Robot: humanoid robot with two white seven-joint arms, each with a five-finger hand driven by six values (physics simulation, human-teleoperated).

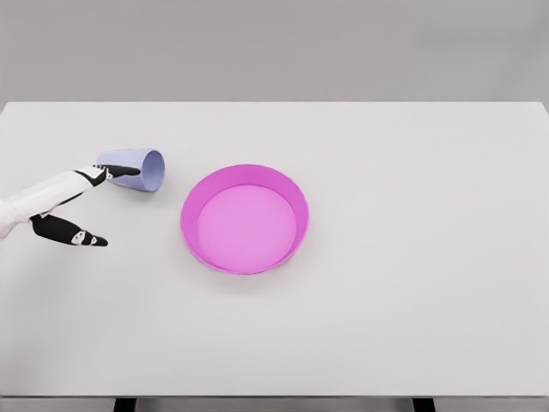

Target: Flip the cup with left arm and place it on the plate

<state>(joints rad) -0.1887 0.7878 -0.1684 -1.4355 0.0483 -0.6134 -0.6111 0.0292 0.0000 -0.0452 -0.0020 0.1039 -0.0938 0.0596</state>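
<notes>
White table [412,300], grey wall behind. Left hand [73,202] reaches in with fingers spread, gripping nothing, fingertips touching the lavender cup [137,168] lying sideways. Magenta plate [244,219] sits right of the cup.

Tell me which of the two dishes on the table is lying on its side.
The lavender cup, beside the left hand, lies tipped with its mouth facing right. The pink plate sits flat, opening upward.
</notes>
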